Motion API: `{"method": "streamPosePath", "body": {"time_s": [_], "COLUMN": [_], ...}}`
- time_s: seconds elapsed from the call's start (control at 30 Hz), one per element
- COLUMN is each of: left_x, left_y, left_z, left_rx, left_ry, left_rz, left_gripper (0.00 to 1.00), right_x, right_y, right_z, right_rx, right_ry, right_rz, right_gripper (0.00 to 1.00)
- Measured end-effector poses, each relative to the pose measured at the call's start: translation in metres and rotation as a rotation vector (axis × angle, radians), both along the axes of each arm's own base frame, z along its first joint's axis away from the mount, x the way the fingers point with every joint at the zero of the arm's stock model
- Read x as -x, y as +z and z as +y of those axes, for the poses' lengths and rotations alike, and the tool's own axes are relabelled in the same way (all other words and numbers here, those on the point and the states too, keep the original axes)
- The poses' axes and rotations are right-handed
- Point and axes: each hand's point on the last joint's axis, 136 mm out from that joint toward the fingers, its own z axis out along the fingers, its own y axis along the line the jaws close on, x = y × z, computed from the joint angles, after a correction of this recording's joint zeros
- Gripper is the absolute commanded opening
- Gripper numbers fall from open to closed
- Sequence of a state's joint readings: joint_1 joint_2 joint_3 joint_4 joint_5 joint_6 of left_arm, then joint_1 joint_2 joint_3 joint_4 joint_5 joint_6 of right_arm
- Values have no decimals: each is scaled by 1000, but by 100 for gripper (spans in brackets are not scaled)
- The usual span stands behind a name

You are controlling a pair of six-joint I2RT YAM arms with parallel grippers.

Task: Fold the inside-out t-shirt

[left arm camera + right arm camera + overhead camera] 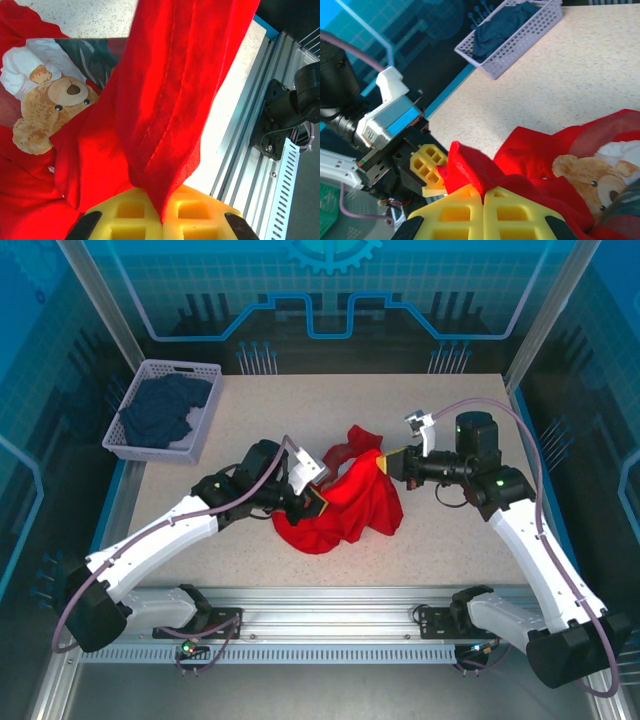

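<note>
Crumpled red t-shirt (345, 502) on the table (300, 410), well to the right of the basket (150, 453) and nearer the arms. Pinched on its basket side by the left gripper (318, 505), yellow pads pressed together on a hanging fold. Pinched on the side away from the basket by the right gripper (385, 462), likewise clamped on cloth. Teddy-bear print (50, 110) showing. Dark blue garment (165, 410) inside the basket.

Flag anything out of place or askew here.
The red t-shirt lies in a crumpled heap mid-table, pinched by the left hand and right hand; its teddy bear print is half buried in folds. Nothing spilled or damaged.
</note>
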State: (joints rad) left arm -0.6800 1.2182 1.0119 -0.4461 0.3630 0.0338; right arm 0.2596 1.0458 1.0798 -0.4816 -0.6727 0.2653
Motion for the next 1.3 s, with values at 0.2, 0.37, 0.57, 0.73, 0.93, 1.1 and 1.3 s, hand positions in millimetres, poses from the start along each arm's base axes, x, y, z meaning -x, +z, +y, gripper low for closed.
{"method": "streamPosePath", "body": {"time_s": [0.2, 0.37, 0.57, 0.73, 0.93, 1.1, 1.3], "left_x": [0, 10, 11, 5, -7, -29, -56], "left_y": [-10, -2, 20, 7, -3, -11, -7], "left_z": [1, -6, -12, -13, -8, 6, 20], "left_rx": [0, 85, 170, 140, 83, -3, -38], "left_ry": [1, -50, -70, -54, -1, 90, 153], "left_rz": [7, 1, -49, -27, -57, -139, -232], "left_gripper": [0, 0, 15, 37, 66, 84, 91], "right_x": [-13, -13, -8, -3, 3, 13, 24], "right_y": [-5, -8, -12, -11, -3, 13, 20], "right_z": [-17, -16, -8, -1, 4, 8, 10], "right_rx": [61, 85, 99, 77, 55, 45, 53], "right_ry": [-115, -116, -70, -22, 32, 91, 158], "right_rz": [6, 3, -10, 0, -20, -80, -122], "right_gripper": [0, 0, 0, 0, 0, 0, 0]}}
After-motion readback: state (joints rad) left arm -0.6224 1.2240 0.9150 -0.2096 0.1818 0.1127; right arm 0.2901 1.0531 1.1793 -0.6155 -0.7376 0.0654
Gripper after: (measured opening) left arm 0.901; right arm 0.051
